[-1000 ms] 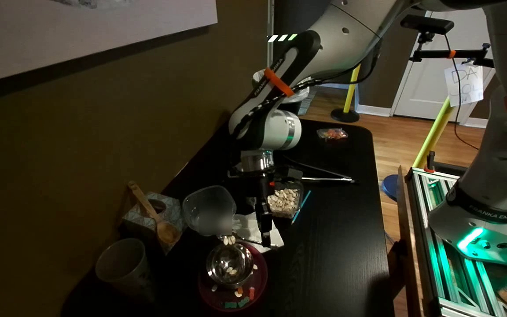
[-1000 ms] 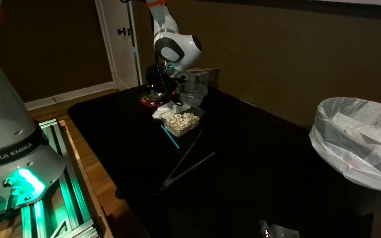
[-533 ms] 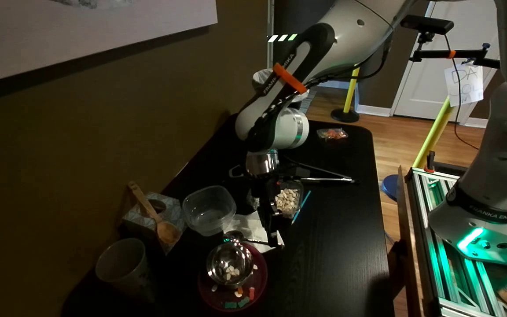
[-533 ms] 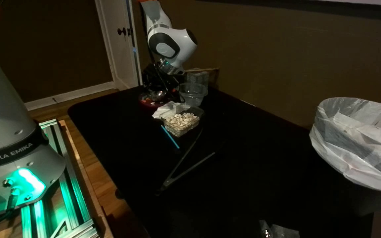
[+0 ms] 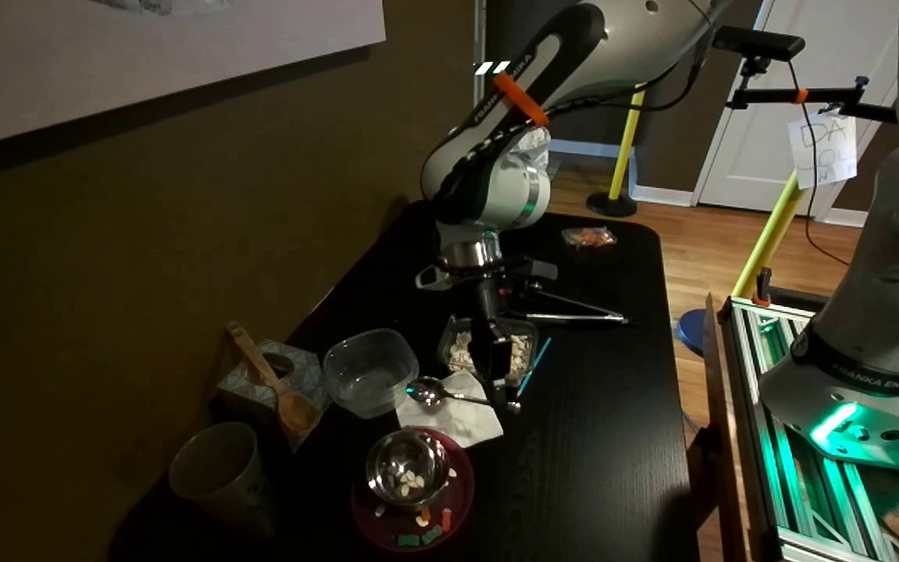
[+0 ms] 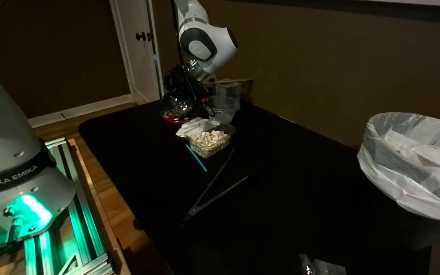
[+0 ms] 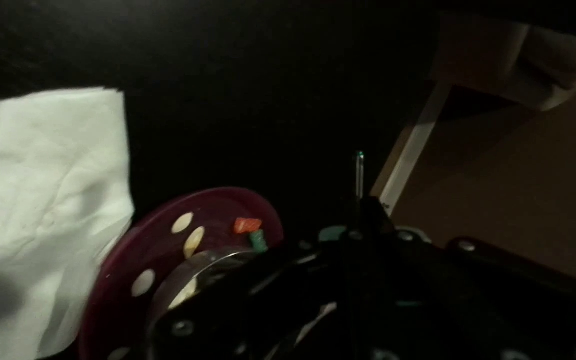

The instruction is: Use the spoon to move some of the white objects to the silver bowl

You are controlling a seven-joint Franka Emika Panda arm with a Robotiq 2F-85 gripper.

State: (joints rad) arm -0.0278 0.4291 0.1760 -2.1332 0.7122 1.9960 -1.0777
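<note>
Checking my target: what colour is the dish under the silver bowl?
Dark purplish red; the dish shows best in the wrist view.

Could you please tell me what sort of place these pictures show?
Probably a robot lab, or an ordinary room set up as one: a large robot arm reaches in, and there are a mounted camera and a yellow post.
</note>
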